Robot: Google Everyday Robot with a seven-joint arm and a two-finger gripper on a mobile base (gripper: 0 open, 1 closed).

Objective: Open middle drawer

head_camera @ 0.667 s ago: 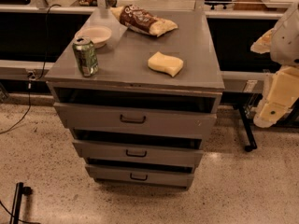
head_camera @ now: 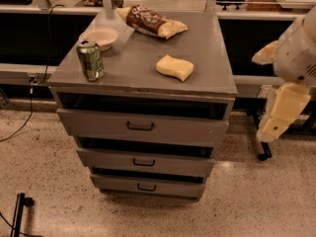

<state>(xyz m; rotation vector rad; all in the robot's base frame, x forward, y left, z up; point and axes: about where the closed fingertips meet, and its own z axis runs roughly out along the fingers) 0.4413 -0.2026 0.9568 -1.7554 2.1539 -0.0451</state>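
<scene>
Grey middle drawer (head_camera: 144,163) sits between a lower drawer (head_camera: 146,186) and a taller drawer (head_camera: 140,126), with a dark gap above its front. On the worktop (head_camera: 133,58): can (head_camera: 90,59) at front left corner, sponge (head_camera: 175,66) right of centre, bowl (head_camera: 101,36) and bag (head_camera: 151,21) by far edge. The claw (head_camera: 270,128) hangs beyond the right edge; it is open.

The arm (head_camera: 296,51), at 3 o'clock from the cabinet (head_camera: 138,58), has shifted toward 8 o'clock in the view. Its hanging pale end piece, probably the gripper (head_camera: 269,130), now sits lower and nearer the cabinet's right side, without touching it.
</scene>
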